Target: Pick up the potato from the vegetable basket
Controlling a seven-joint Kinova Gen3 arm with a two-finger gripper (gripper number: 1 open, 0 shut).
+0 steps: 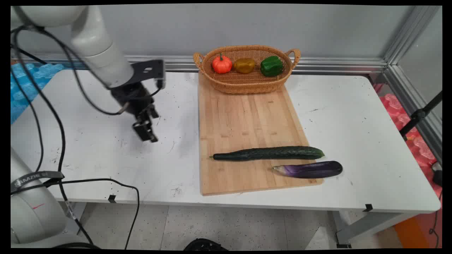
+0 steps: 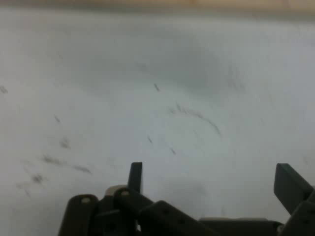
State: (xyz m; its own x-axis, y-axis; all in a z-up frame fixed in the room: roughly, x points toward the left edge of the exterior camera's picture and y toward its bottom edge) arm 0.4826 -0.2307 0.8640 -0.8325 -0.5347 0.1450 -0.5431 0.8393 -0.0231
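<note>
The black two-finger gripper (image 1: 148,135) hangs low over the scuffed white tabletop (image 2: 162,93), its fingers (image 2: 135,176) spread apart and holding nothing. To its right lies a pale wooden cutting board (image 1: 243,120), well apart. On the board's near end rest a long dark green cucumber (image 1: 268,153) and, just in front of it, a purple eggplant (image 1: 309,169). At the board's far end sits a woven wicker basket (image 1: 247,84) holding a small orange pumpkin (image 1: 221,64), a yellow-brown pepper (image 1: 244,65) and a green bell pepper (image 1: 271,66).

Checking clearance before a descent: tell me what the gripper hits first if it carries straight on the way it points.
Most likely the bare white table: the open gripper points down at it, nothing between.
</note>
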